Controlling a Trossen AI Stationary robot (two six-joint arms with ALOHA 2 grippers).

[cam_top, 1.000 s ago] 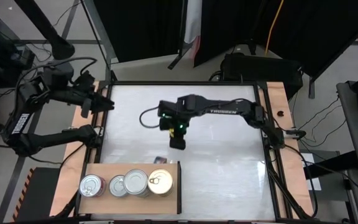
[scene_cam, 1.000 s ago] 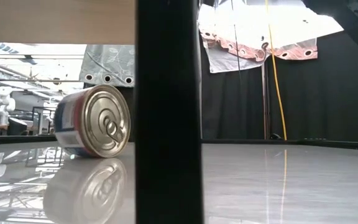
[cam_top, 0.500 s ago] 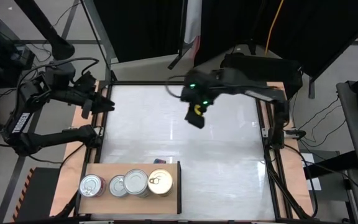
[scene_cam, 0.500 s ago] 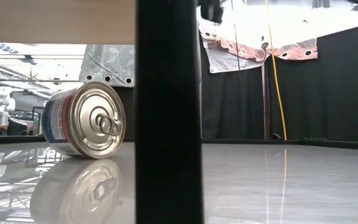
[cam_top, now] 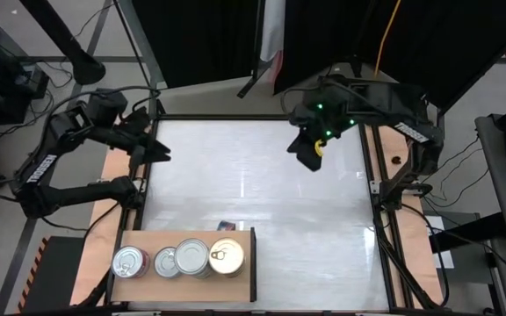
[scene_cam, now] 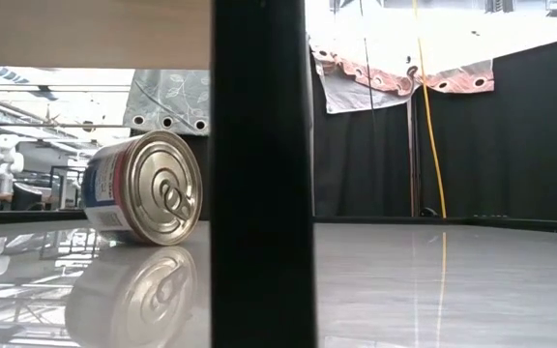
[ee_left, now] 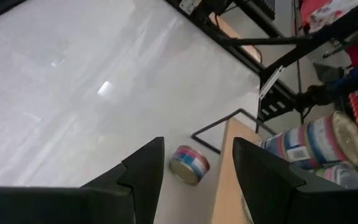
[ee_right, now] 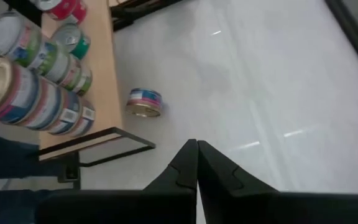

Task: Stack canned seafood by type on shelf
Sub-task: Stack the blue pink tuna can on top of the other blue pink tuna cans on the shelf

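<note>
On the white tabletop (cam_top: 262, 202), one loose tin (cam_top: 227, 226) is lying on its side just beyond the far edge of the shelf (cam_top: 139, 239): blue, white and pink label, gold pull-tab lid facing the low camera. Four stacks of tins are showing on the light-brown board from above: a silver-lidded one (cam_top: 130, 261), a smaller silver one (cam_top: 165, 261), a wider silver one (cam_top: 191, 254) and a gold-lidded one (cam_top: 226, 257). How many tins are sitting in each stack is hard to count; the right wrist view is showing perhaps eight or more, with a red-labelled tin (ee_right: 67, 9) at the far end, partly cut off.

Left gripper (cam_top: 160, 146) is hovering over the table's left edge, fingers (ee_left: 143, 176) standing apart around nothing. Right gripper (cam_top: 307, 154) is hanging high over the far right part of the table, fingers (ee_right: 185, 168) pressed together, empty.

A dark upright post (scene_cam: 261, 174) is blocking the middle of the low view.
</note>
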